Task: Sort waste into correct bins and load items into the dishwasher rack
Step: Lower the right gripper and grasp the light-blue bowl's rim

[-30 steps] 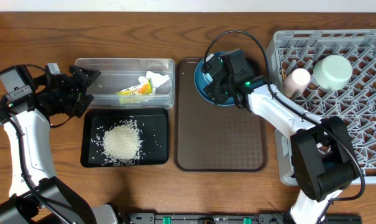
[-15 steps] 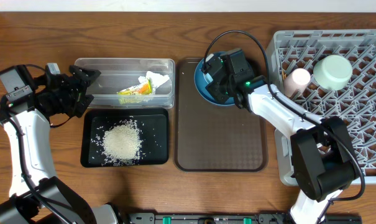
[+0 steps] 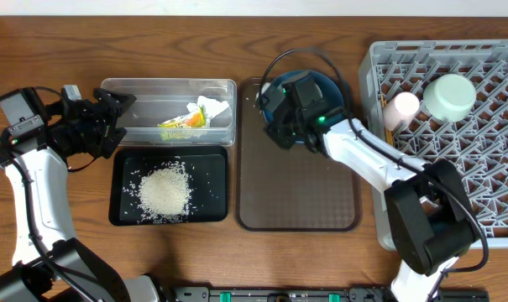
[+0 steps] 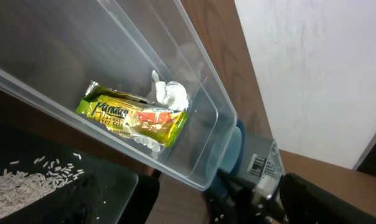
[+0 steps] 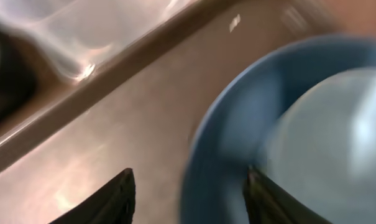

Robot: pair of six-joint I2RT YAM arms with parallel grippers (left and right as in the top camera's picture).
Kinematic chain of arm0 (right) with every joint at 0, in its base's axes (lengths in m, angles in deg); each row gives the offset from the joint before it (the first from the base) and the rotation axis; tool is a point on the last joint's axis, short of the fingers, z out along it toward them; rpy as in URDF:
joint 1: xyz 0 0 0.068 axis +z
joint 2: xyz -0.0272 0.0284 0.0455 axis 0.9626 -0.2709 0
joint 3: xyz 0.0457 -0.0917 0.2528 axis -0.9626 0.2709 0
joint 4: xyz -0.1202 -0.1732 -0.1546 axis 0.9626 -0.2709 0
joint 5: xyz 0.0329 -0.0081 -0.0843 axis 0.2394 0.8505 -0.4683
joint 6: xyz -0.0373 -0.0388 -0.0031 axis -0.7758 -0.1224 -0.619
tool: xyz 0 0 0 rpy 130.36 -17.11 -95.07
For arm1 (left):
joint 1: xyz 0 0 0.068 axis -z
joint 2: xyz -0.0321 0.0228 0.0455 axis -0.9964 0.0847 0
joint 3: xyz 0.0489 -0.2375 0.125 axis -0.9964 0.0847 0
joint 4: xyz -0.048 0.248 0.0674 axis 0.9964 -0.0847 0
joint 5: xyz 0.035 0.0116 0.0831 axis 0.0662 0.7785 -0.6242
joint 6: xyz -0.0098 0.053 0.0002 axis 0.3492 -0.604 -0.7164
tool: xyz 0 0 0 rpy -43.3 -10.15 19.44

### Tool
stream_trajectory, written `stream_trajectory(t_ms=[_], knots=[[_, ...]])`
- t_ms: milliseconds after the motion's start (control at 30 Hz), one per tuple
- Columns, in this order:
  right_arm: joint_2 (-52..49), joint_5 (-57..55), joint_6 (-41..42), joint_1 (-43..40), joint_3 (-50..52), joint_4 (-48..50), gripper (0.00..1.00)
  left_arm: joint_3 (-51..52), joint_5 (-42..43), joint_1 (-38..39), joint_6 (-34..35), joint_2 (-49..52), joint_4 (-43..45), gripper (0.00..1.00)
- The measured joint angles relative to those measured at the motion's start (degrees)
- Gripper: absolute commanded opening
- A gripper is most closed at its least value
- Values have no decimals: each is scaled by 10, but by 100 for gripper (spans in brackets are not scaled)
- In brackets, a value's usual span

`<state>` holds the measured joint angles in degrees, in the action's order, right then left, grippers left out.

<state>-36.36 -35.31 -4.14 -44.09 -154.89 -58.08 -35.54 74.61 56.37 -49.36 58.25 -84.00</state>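
Note:
A dark-blue plate (image 3: 325,84) lies at the back of the brown serving tray (image 3: 300,193), with a light-blue saucer (image 5: 324,137) on it. My right gripper (image 3: 275,117) hangs over the plate's left rim. In the blurred right wrist view the right gripper (image 5: 191,193) is open. The plate (image 5: 237,124) rim lies between its fingers, and the left finger is clear of it over the tray. My left gripper (image 3: 112,119) is open and empty beside the left end of the clear tub (image 3: 144,127). The tub holds the snack wrapper (image 3: 182,122) and the napkin (image 3: 213,107).
The black tray (image 3: 123,214) in front of the tub holds a heap of rice (image 3: 164,191). The grey dishwasher rack (image 3: 489,168) fills the right side, with a pink cup (image 3: 401,105) and a mint bowl (image 3: 449,96) in its back-left part.
My right gripper has shifted left to the plate's left rim and its jaws have narrowed. The left arm has not moved.

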Motion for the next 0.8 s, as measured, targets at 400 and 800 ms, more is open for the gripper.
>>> stream_trajectory(t_ms=[400, 800], knots=[[0, 2, 0, 7, 0, -64, 27, 0, 0, 0, 0, 0, 0, 94], [0, 2, 1, 38, 0, -156, 27, 0, 0, 0, 0, 0, 0, 94]])
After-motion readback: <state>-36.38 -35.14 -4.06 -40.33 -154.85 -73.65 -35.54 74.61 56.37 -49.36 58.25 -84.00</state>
